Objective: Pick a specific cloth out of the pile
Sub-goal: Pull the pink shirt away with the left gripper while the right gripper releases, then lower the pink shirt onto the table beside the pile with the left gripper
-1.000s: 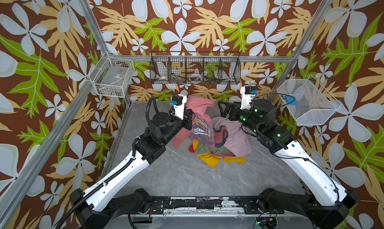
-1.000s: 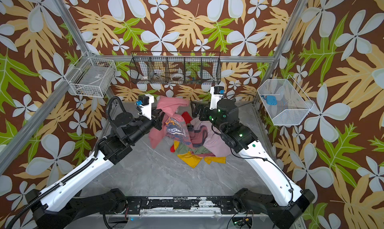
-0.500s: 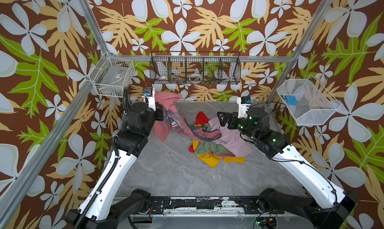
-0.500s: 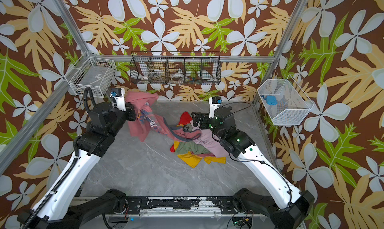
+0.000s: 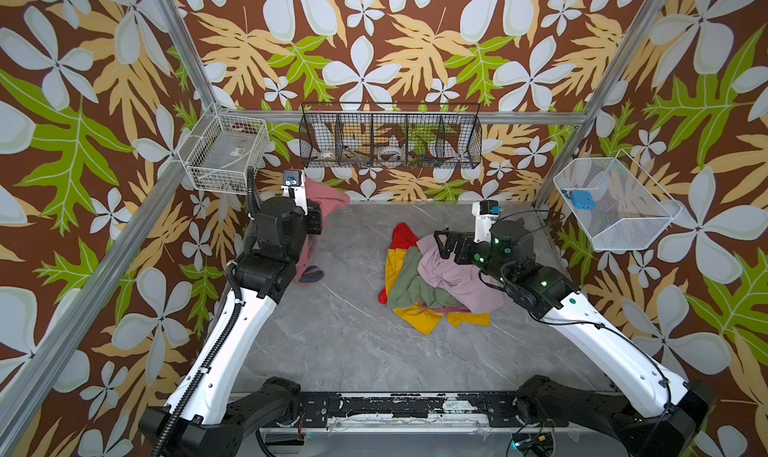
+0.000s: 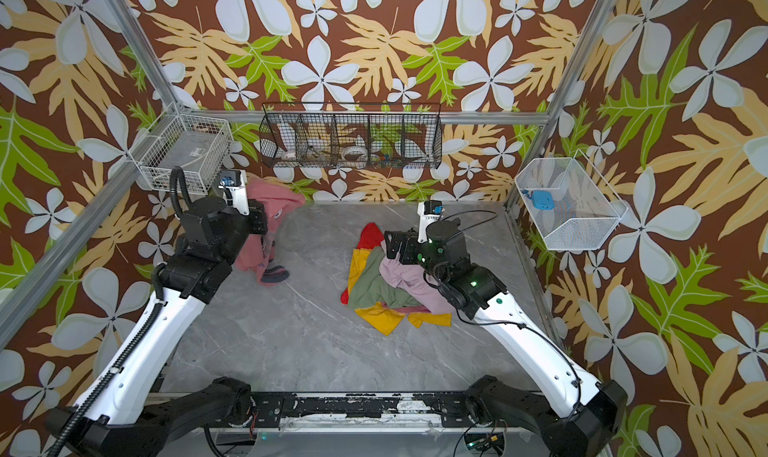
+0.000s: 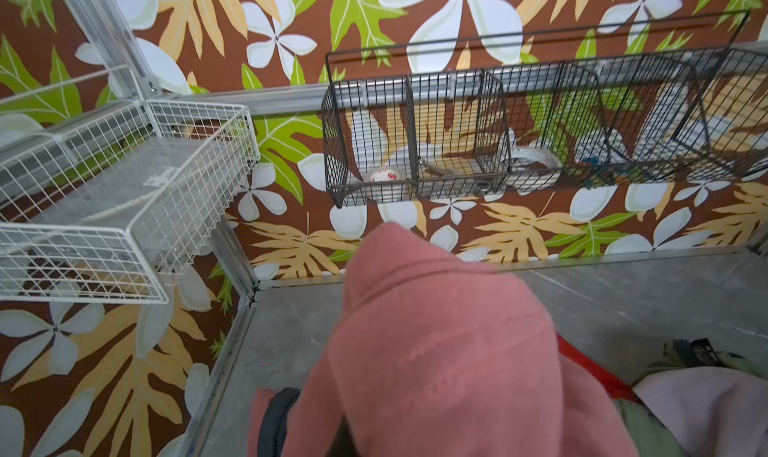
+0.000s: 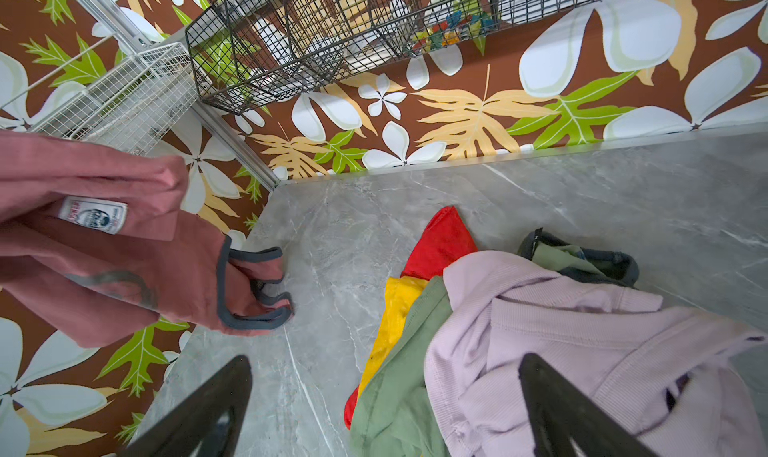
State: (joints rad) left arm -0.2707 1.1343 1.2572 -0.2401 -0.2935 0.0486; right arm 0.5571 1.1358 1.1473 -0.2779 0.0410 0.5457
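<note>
In both top views our left claw (image 5: pixel 315 221) is clamped on the cloth (image 5: pixel 329 195). A second ago it hung over the pile (image 5: pixel 436 276); now it is well clear. Our right claw (image 5: pixel 444 243) gapes above the pile.

Left wrist view: the cloth (image 7: pixel 436 351) hides the claw.

Right wrist view: the pile (image 8: pixel 540 330) lies beneath the spread claw (image 8: pixel 385 361).

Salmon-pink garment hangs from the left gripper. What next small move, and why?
Probably lower the left gripper slightly and release: the dusty salmon-pink garment already hangs clear of the multicoloured cloth pile, its dark trim touching the bare grey marbled table.
</note>
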